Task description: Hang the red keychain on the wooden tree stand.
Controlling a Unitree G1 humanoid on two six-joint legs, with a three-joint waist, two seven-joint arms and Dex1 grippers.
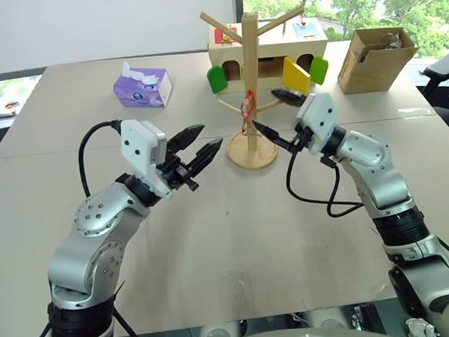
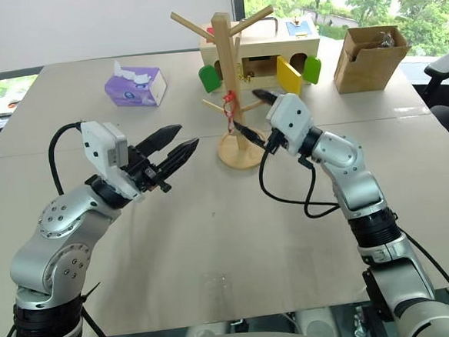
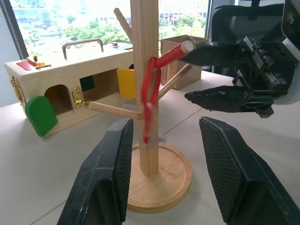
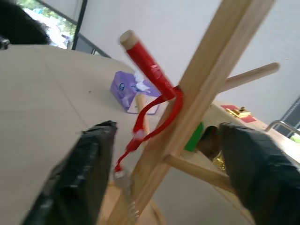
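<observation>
The wooden tree stand [image 1: 252, 58] rises from its round base at the table's middle back. The red keychain [image 1: 246, 109] hangs by its loop from a branch on the post's front side, with its silver key [image 4: 123, 178] dangling below. My right gripper [image 1: 267, 109] is open just right of the post. One finger is above that branch and one below, and neither touches the keychain [image 4: 154, 112]. Left of the stand and apart from it, my left gripper [image 1: 211, 135] is open and empty, pointing at the post [image 3: 145, 70].
Behind the stand sits a wooden box [image 1: 278, 53] with green and yellow flaps. A purple tissue box [image 1: 142, 88] is at the back left. A cardboard box [image 1: 375, 59] is at the back right. Bare table lies between my arms.
</observation>
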